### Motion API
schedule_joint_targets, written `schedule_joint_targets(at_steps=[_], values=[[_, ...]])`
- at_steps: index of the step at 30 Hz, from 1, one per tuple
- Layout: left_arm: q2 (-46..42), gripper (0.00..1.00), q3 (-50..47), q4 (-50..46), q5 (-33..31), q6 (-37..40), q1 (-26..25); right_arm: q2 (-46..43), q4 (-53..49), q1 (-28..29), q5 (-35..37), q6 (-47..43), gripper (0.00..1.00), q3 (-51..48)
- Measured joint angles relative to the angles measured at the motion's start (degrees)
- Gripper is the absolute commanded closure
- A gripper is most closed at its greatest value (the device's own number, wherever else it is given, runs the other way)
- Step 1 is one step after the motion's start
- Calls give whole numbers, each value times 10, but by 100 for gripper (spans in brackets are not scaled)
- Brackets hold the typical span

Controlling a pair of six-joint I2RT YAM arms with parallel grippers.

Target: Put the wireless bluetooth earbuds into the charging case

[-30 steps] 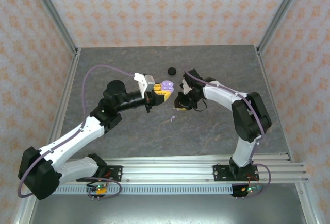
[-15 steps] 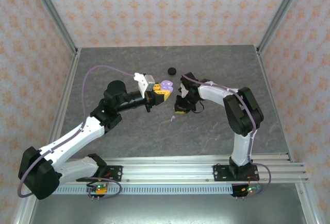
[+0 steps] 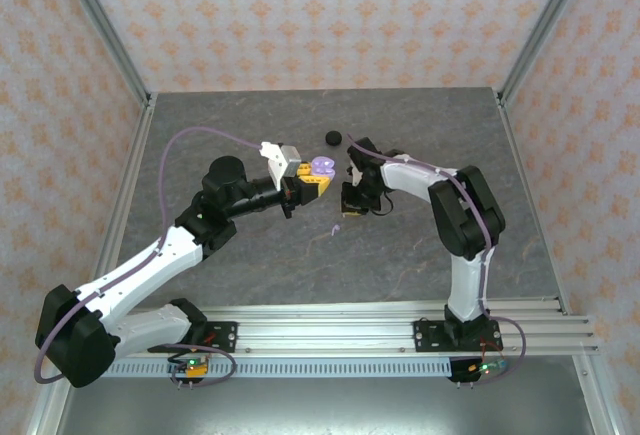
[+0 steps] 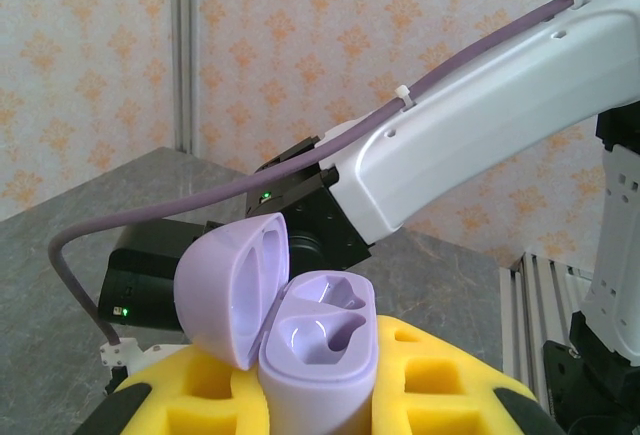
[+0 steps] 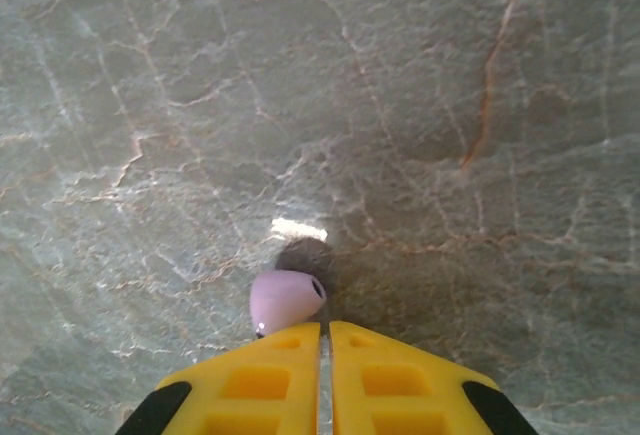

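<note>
A: Where is the earbud, and does anything have hold of it?

B: A pale lilac stemmed earbud (image 5: 286, 300) sits at the very tips of the right gripper (image 5: 325, 340), on the grey veined stone-look table (image 5: 450, 105). The yellow fingers are closed to a thin slit. The earbud's rounded bulb pokes out past the tips, a little to one side of the slit. Its stem is hidden, but I judge it not pinched.

A: And the case?

B: The left gripper (image 3: 312, 181) is clamped on an open pale lilac plastic charging case (image 4: 318, 350). It holds the case upright off the table with the lid swung back, and both moulded wells are empty. From overhead, the case is near the right gripper, slightly farther from the arm bases. A small black round case (image 3: 333, 136) lies on the table beyond them, apart from both.

A: How should this step go?

B: First grip the earbud, then lift slowly and straight up, since a hold close to the tips could let the earbud twist or drop. Check that it rises with the fingers. Then carry it above a well, turn the stem downward to match the hollow, and lower gently. The left arm should keep the case motionless, and the lid must stay clear of the approach.
</note>
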Motion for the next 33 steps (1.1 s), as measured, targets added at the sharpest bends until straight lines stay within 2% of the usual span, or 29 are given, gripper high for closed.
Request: schedule_joint_targets(at_steps=[8, 19, 22, 33], values=[[0, 94, 0, -2, -5, 0, 0, 4, -11, 0, 26, -5, 88, 12], [1, 94, 0, -13, -5, 0, 0, -23, -23, 3, 45, -36, 63, 21], [1, 94, 0, -16, -5, 0, 0, -23, -31, 13, 51, -43, 60, 38], [-1, 94, 0, -20, -9, 7, 0, 20, -63, 59, 129, -27, 59, 103]])
